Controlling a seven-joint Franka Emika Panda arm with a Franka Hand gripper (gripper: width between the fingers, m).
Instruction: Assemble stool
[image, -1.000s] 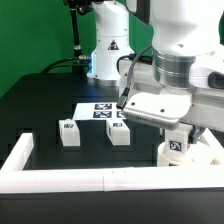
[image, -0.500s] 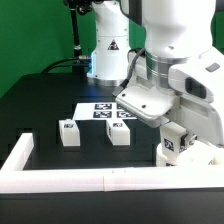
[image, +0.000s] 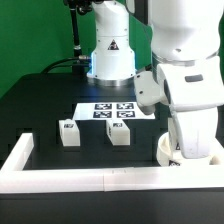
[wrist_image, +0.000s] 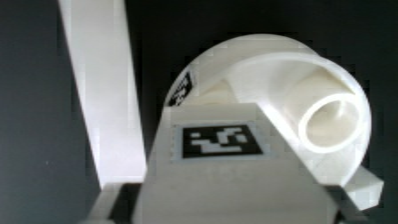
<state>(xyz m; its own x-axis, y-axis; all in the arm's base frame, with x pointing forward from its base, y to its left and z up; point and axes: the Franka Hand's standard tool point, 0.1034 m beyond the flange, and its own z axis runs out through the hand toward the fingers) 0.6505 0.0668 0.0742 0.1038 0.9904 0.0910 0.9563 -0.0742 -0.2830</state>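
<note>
Wrist view: the pincer (wrist_image: 240, 203) seemingly clamps a white rectangular leg block (wrist_image: 222, 165) by the rounded seat (wrist_image: 267, 70).

Exterior view. A matte black table (image: 40, 100) fills the foreground. A low white border wall (image: 80, 180) runs along its near edge and turns at the corner on the exterior view's left to follow the side edge. The marker board (image: 112, 109) lies flat near the table's middle. Beyond the far edge stands a plain green backdrop (image: 35, 35), evenly lit, with a dark upright post (image: 76, 35) in front of it.
</note>
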